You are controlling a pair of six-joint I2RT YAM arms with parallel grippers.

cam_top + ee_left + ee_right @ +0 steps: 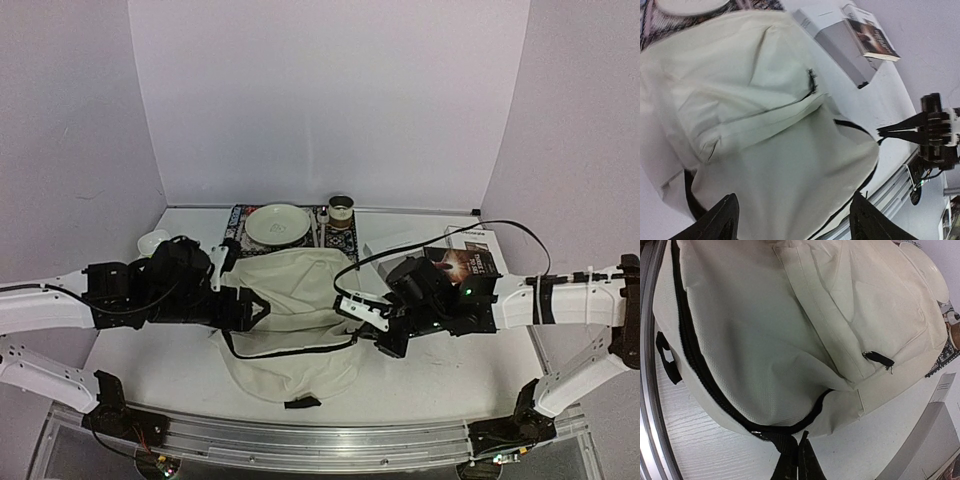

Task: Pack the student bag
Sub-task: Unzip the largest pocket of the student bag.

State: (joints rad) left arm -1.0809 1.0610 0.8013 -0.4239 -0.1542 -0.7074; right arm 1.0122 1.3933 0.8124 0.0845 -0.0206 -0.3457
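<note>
No text can be read anywhere. The book [872,36] at the worktop's [150,350] far right corner has pale lettering on its dark cover, too blurred to make out. The white box [839,49] beside it shows no legible print.

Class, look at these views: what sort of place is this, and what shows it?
Probably a robot lab test booth: left arm and right arm mounted on a metal rail, plain white walls boxing in the table, and staged props: a bag, plate and book.
</note>
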